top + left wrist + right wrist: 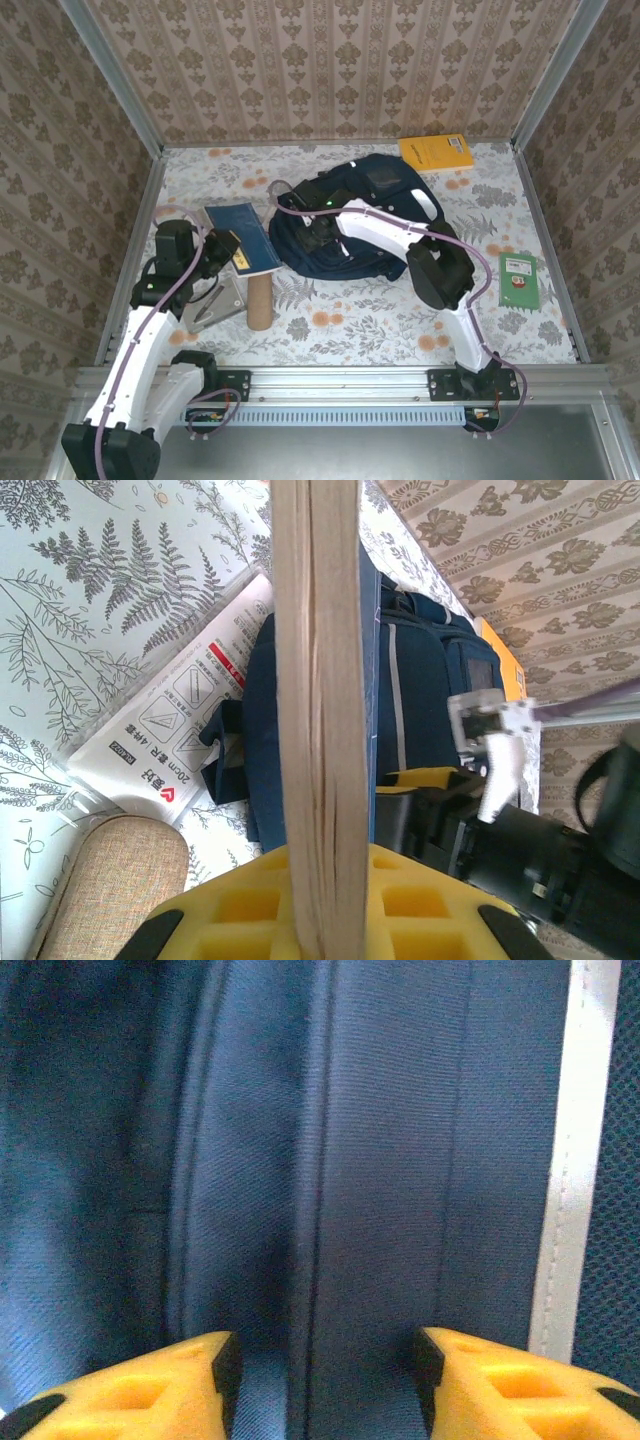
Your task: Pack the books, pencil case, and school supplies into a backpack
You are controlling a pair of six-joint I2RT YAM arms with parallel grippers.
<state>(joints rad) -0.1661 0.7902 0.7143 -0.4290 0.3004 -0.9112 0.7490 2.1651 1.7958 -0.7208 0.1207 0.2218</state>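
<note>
We see the left gripper [222,247] clenched on the dark blue book [238,226], holding it just off the left side of the backpack [380,200]. From the left wrist that book [318,680] shows edge-on. Its pale page edge stands upright between the 2 yellow fingers [240,900], with the backpack's [430,680] navy panel right behind it.

The right gripper [320,228] sits on the left end of the backpack. In the right wrist view its 2 fingers [150,1390] stand apart against the navy fabric [380,1160], and a fold runs between them. We cannot tell whether they pinch the cloth or merely rest against it.

The pencil case [260,302] lies on the table [400,320] near the backpack's near-left corner. The white packet with red print [165,745] lies beyond the pencil case's far end, close by the backpack's left side.

The orange-yellow book [436,152] lies at the backpack's far side, and we cannot tell if the 2 touch. The green book [518,279] lies flat, well apart from the backpack on its right.
</note>
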